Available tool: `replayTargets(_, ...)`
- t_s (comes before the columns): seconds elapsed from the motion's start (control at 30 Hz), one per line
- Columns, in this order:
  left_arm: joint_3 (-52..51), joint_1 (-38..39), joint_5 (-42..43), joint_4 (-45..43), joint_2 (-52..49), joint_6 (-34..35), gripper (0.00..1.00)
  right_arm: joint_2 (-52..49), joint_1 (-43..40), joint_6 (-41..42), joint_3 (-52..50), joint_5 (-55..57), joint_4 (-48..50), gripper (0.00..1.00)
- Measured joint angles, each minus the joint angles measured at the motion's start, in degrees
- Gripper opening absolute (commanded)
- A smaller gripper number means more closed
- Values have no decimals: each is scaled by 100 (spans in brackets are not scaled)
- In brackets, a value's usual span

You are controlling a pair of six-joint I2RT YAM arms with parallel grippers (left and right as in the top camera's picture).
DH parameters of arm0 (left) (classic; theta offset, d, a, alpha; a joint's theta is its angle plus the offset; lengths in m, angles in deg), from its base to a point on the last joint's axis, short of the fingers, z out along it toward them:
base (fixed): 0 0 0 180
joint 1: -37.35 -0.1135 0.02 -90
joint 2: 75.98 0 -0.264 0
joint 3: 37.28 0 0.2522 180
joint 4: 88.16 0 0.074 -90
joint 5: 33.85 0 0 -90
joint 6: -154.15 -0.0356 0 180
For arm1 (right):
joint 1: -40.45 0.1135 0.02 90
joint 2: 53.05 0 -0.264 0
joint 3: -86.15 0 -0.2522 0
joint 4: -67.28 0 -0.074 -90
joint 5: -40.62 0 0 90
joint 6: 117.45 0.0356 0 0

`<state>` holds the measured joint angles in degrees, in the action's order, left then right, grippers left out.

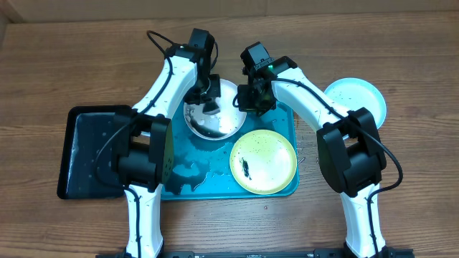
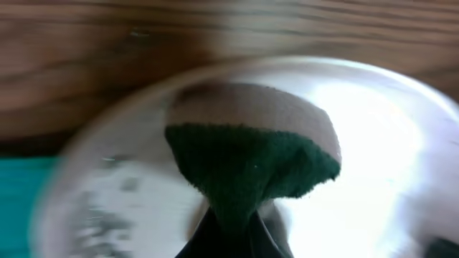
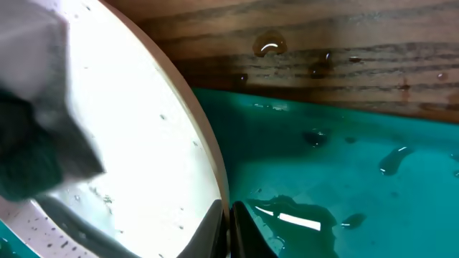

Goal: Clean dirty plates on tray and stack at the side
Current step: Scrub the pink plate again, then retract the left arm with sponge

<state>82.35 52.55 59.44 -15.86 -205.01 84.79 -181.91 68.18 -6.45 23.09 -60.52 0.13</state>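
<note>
The white plate [image 1: 215,123] is held tilted over the back of the turquoise tray [image 1: 188,179]. My right gripper [image 1: 247,97] is shut on its right rim, seen in the right wrist view [image 3: 228,222], where the plate [image 3: 136,136] fills the left. My left gripper [image 1: 208,100] is shut on a green and tan sponge [image 2: 251,161] pressed on the plate's face [image 2: 387,143]. The yellow-green plate [image 1: 263,162] with black smears lies on the tray's right part. The light blue plate [image 1: 356,98] lies on the table to the right of the tray.
A black tray [image 1: 90,152] lies to the left, against the turquoise tray. The turquoise tray's floor [image 3: 344,172] is wet with puddles. Water drops sit on the wooden table [image 3: 269,46] behind the tray.
</note>
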Motion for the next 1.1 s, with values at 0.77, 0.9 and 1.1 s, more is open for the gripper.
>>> replayTargets(0.77,1812,-142,-2448,1729,-101,758,4,2,-2,-2,2,22,-66,4)
replayTargets(0.9,2085,-326,-1757,1805,142,769,4,70,-2,-28,2,31,-70,4)
replayTargets(1.1,2140,-927,-494,2127,496,723,4,426,20,-164,2,450,-72,4)
